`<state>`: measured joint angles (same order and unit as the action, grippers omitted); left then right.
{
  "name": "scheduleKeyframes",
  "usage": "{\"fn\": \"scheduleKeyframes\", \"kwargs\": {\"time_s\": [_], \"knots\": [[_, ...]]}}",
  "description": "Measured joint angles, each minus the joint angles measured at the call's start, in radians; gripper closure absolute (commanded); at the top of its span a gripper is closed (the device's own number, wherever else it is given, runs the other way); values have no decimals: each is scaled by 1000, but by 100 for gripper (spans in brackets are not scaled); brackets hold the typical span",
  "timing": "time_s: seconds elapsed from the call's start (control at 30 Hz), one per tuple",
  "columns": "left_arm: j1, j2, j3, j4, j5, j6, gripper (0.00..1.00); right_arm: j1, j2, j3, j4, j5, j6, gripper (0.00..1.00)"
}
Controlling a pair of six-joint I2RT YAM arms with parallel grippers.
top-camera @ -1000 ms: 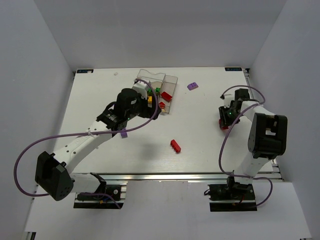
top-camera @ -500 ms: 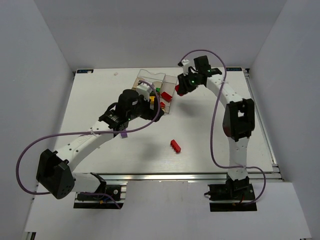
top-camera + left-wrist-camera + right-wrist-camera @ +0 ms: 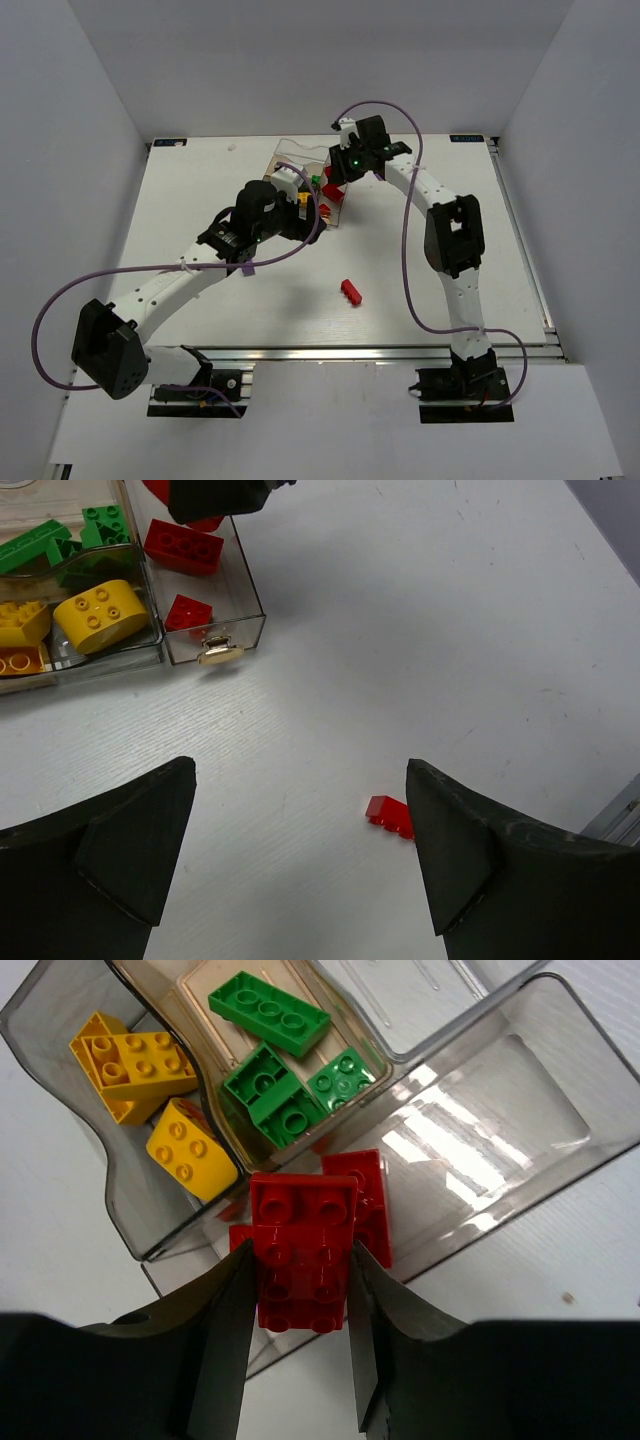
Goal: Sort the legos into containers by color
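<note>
The clear tinted box stands at the table's far middle. It holds green bricks, yellow bricks and red bricks in separate sections. My right gripper is shut on a red brick and holds it just above the red section; it also shows in the top view. My left gripper is open and empty above the table, beside the box's near side. One loose red brick lies on the table, near my left gripper's right finger. Two purple bricks show on the table, one left of the box and one right of it.
The box's front wall carries a small brass latch. The right arm stretches across the table's right half to the box. White walls enclose the table on three sides.
My right arm has swung from the table's right side across to over the box, carrying the red brick. The left arm has hardly moved.
</note>
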<state>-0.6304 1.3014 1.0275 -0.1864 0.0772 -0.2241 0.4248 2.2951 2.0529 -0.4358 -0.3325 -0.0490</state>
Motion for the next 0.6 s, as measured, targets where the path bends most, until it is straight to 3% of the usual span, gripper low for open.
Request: {"fn": "scheduleKeyframes", "kwargs": {"time_s": [0.03, 0.2, 0.3, 0.33, 0.47, 0.57, 0.6], "knots": [[0, 0, 0, 0, 0, 0, 3, 9, 3, 1, 6, 9, 8, 70], [0, 3, 0, 0, 3, -1, 2, 29, 16, 0, 21, 43, 21, 62], [0, 6, 0, 0, 14, -13, 2, 28, 16, 0, 22, 66, 19, 43], [0, 8, -1, 5, 20, -23, 3, 27, 16, -1, 25, 69, 18, 30], [0, 11, -30, 58, 61, -110, 9, 24, 0, -45, 47, 69, 6, 16], [-5, 31, -58, 77, 91, -206, 25, 21, -63, -131, 46, 61, -13, 11], [-9, 48, -58, 77, 100, -235, 41, 21, -98, -170, 44, 62, -20, 11]]}}
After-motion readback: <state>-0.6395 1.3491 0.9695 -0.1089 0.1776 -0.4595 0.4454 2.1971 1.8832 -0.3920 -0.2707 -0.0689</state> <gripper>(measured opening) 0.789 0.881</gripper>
